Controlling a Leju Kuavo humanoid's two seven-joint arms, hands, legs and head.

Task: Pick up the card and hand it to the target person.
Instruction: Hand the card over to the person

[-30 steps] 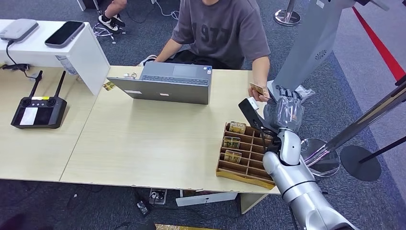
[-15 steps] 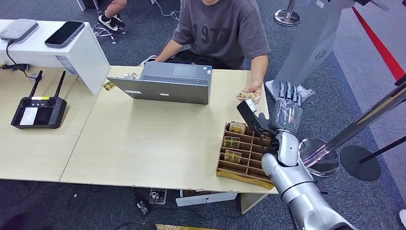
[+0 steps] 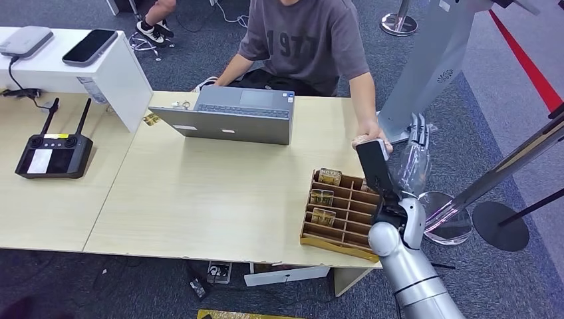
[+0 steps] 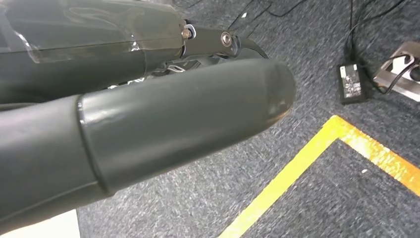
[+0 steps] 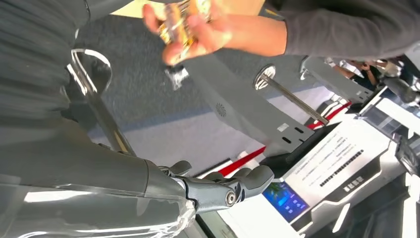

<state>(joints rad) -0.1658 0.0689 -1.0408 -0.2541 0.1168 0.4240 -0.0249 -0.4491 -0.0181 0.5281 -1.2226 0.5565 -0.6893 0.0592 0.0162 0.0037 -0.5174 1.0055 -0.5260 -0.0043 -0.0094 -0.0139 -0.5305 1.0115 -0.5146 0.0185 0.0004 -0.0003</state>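
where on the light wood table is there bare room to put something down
The widest bare patch lies in front of the laptop, running down to the table near edge, left of the wooden card tray. Another lies between the laptop and the person's hand. The right end is crowded: tray, person's hand and the robot's right hand.

My right hand (image 3: 411, 156) is dark grey under a clear glossy film, on a silver arm. The card (image 5: 179, 22) in the person's hand (image 5: 198, 30) is gold and brown, blurred. The person wears a grey-brown shirt (image 3: 304, 40) with faint darker numerals. The surface (image 3: 219, 193) is pale wood; at its right edge stands a tan wooden organiser (image 3: 338, 212) holding gold-patterned cards. The laptop (image 3: 229, 114) is grey. The floor (image 4: 317, 163) is dark grey carpet with a yellow stripe.
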